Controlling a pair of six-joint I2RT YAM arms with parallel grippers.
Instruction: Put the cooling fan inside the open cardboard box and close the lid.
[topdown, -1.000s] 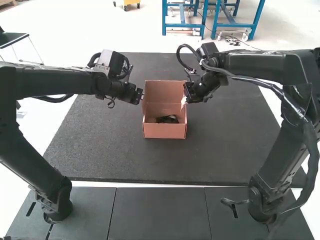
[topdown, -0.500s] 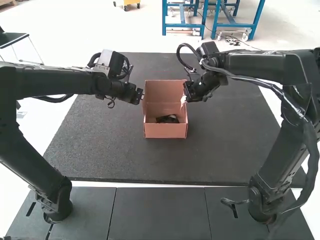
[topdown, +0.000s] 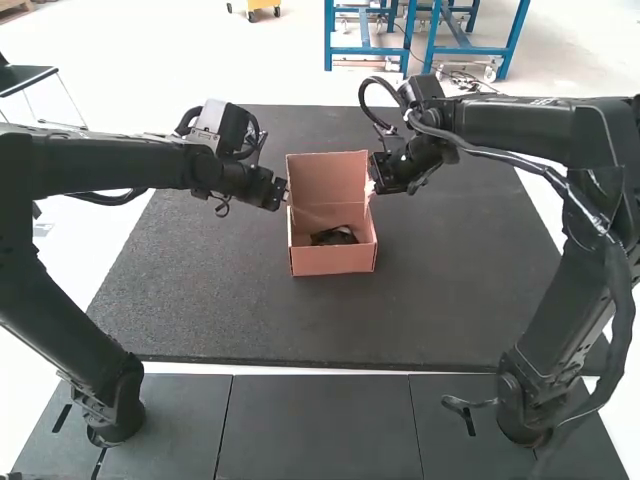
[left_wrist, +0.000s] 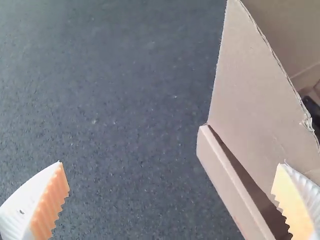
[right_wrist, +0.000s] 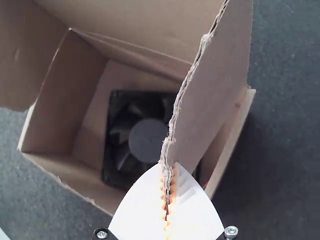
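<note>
The black square cooling fan (right_wrist: 142, 137) lies flat on the floor of the small brown cardboard box (topdown: 330, 258), so the first half of the task looks done and what remains is the closing. The box sits near the middle of the dark rubber mat (topdown: 200, 290), with its tall rear lid panel (topdown: 327, 178) standing upright behind the opening.

The right gripper (right_wrist: 167, 197) has its white ribbed fingers pressed together on the torn upper edge of the right side flap (right_wrist: 215, 95). The flap stands nearly upright (its ragged edge runs straight up from the pinch). This hold probably serves to steer the flap inward over the fan before the lid comes down.

The left gripper (left_wrist: 170, 167) sits at the opposite side of the box, fingers wide apart. One orange-padded finger is over the mat and the other lies in front of the left side flap (left_wrist: 250, 110). I cannot tell whether that finger touches the cardboard. The position suggests it is there to steady the box against the pull from the other side, or to take its own flap next.

Tucking both side flaps first would let the rear panel fold down cleanly; the torn cardboard may buckle if pushed hard.
</note>
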